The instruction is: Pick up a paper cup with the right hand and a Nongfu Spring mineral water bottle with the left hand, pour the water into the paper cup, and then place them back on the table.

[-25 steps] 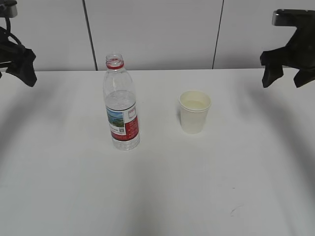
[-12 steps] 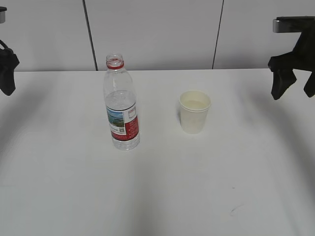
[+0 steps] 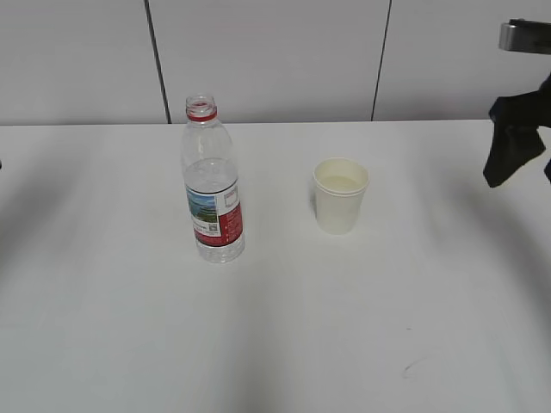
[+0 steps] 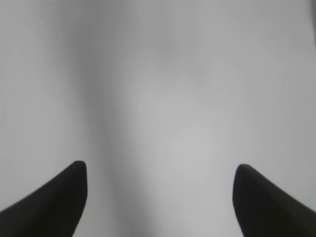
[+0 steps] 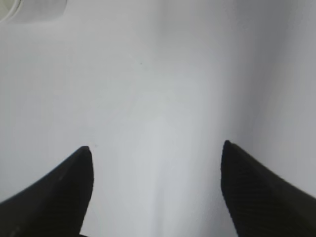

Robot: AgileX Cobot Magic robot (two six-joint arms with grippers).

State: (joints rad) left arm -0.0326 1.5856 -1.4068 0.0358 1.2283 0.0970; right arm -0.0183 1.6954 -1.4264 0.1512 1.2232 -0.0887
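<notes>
The Nongfu Spring mineral water bottle (image 3: pixel 212 185) stands upright and uncapped on the white table (image 3: pixel 344 327), left of centre, with water (image 3: pixel 210 176) filling most of it. The paper cup (image 3: pixel 339 197) stands upright to its right and holds a little pale liquid. My right gripper (image 3: pixel 522 176) hangs at the far right edge, well away from the cup, partly cut off. In the right wrist view it (image 5: pixel 156 146) is open and empty over bare table. My left gripper (image 4: pixel 159 167) is open and empty over bare table in the left wrist view, and out of the exterior view.
A grey panelled wall (image 3: pixel 267 60) runs behind the table's far edge. A small dark scuff mark (image 3: pixel 411 368) lies near the front right. A blurred white shape (image 5: pixel 29 9) sits in the top left corner of the right wrist view.
Both arms have drawn outward. The left gripper has moved left out of the exterior view. The right gripper has moved right and slightly down. Bottle and cup have not moved.
</notes>
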